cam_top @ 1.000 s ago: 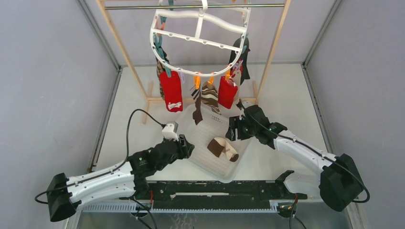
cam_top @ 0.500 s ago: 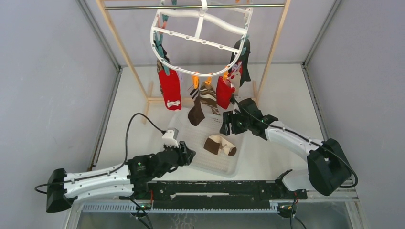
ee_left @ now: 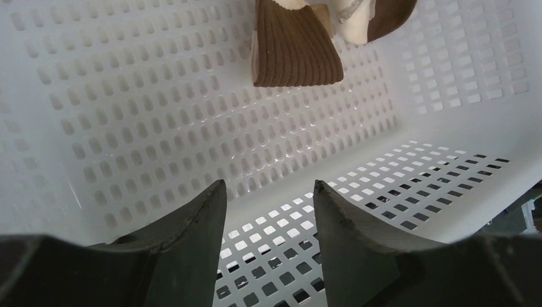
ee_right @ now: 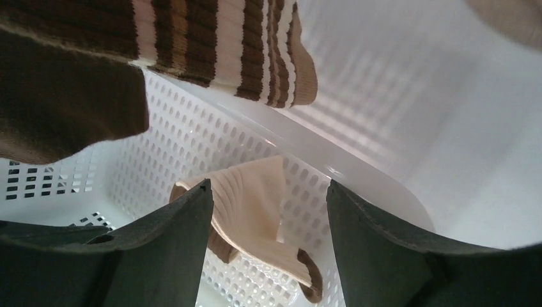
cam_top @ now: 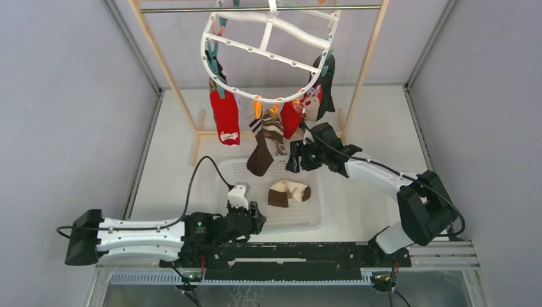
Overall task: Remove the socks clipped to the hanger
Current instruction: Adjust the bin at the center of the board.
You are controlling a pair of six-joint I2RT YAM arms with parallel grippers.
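Top view, hanger: the white hanger (cam_top: 268, 51) hangs at 12 o'clock from the metal rod (cam_top: 192, 9) of the wooden rack (cam_top: 167, 70), tilted.
Top view, socks on hanger: two red socks (cam_top: 225, 118) at 7 and 5 o'clock of the frame, a brown striped sock (cam_top: 275, 131) and a brown sock (cam_top: 260, 160) at 6 o'clock, and a black sock (cam_top: 323, 80) at 3 o'clock.
Top view, sock off hanger: a beige and brown sock (cam_top: 289, 194) lies in the white basket (cam_top: 317, 214).
Top view, left gripper (cam_top: 252, 220): at the basket's 7 o'clock corner.
Top view, right gripper (cam_top: 295, 157): at 1 o'clock of the basket, just below the right-hand red sock.
Left wrist, left gripper (ee_left: 268, 188): jaws partly apart, nothing between them; contact with the basket wall (ee_left: 160, 115) cannot be told.
Left wrist, sock: the ribbed brown end of the loose sock (ee_left: 294, 57) lies at 12 o'clock.
Right wrist, right gripper (ee_right: 268, 188): jaws wide apart, holding nothing.
Right wrist, socks: the striped sock (ee_right: 217, 45) at 12 o'clock and the brown sock (ee_right: 64, 102) at 10 o'clock hang above; the beige sock (ee_right: 255, 211) lies in the basket (ee_right: 358, 176), seen between the fingers.
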